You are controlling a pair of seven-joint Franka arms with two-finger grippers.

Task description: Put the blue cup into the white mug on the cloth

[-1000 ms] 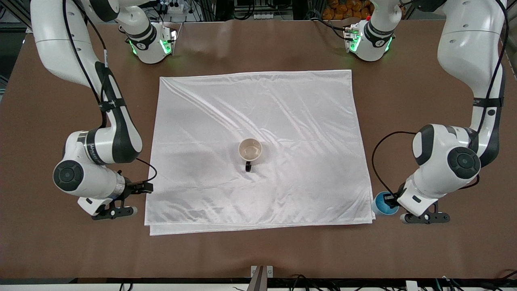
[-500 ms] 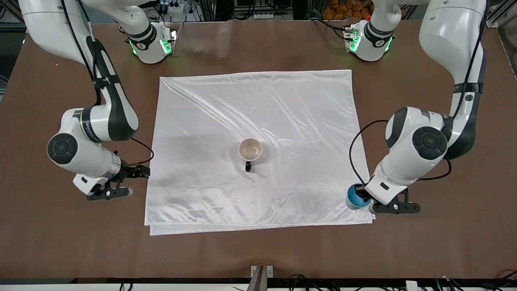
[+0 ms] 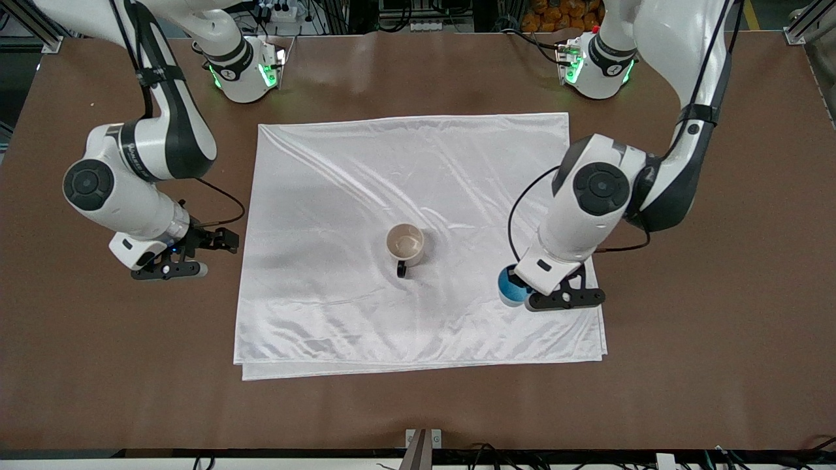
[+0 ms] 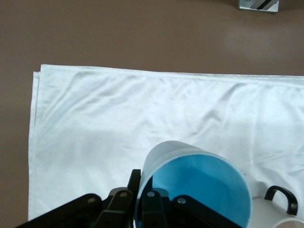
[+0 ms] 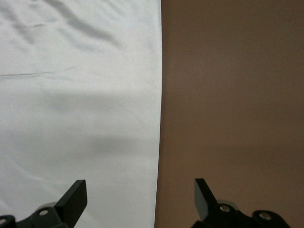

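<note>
The left end effector (image 3: 522, 290) is up over the cloth (image 3: 418, 196), toward the left arm's end of it, with its fingers (image 4: 152, 209) pinched on the rim of the cup (image 3: 508, 287), one finger inside the wall and one outside; the cup hangs upright, mouth up, its light blue inside open to the left wrist view (image 4: 194, 190). The mug (image 3: 405, 245) stands upright near the middle of the cloth, beige inside showing, its dark loop handle (image 3: 401, 269) turned toward the front camera; in the left wrist view the mug (image 4: 275, 218) and its handle show just beside the held cup. The cup is well apart from the mug, toward the left arm's end of the bench (image 3: 718, 326). The right end effector (image 3: 186, 258) hangs over the bench just off the cloth's edge at the right arm's end, its fingers (image 5: 76, 199) spread wide and holding nothing, the cloth's edge (image 5: 159, 118) running between them in the right wrist view
</note>
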